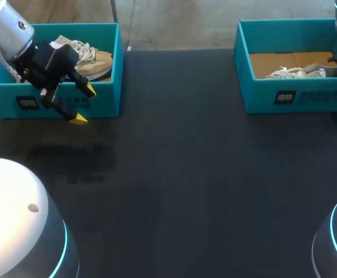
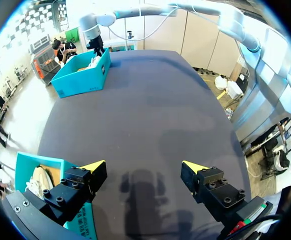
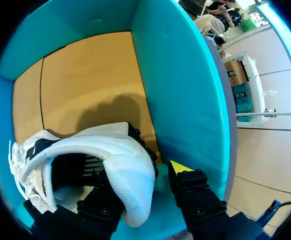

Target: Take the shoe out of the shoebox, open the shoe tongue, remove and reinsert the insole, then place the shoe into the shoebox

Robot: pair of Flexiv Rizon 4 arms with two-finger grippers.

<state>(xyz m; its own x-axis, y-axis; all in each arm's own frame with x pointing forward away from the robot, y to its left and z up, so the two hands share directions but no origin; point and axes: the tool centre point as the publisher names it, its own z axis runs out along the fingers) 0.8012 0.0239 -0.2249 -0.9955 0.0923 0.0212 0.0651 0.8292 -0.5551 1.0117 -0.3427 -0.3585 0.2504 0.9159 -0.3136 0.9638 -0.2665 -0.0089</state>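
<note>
A white shoe (image 3: 110, 150) lies on the brown floor of the right teal shoebox (image 3: 185, 85), also seen as the white shoe (image 1: 296, 72) in the right shoebox (image 1: 296, 95). My right gripper (image 3: 140, 176) is down in that box, open, straddling the heel. One finger is inside the shoe. The other yellow-tipped finger (image 3: 178, 167) stands just outside the heel, a little apart from it. My left gripper (image 1: 84, 104) hangs open and empty over the front wall of the left teal shoebox (image 1: 107, 69), which holds a beige shoe (image 1: 93, 61).
The dark table (image 1: 180, 185) stretches between the two boxes. In the left wrist view the left gripper (image 2: 144, 167) looks across it to the far shoebox (image 2: 80, 80) and my right arm (image 2: 93, 37). The robot's base domes (image 1: 18, 220) sit at the near corners.
</note>
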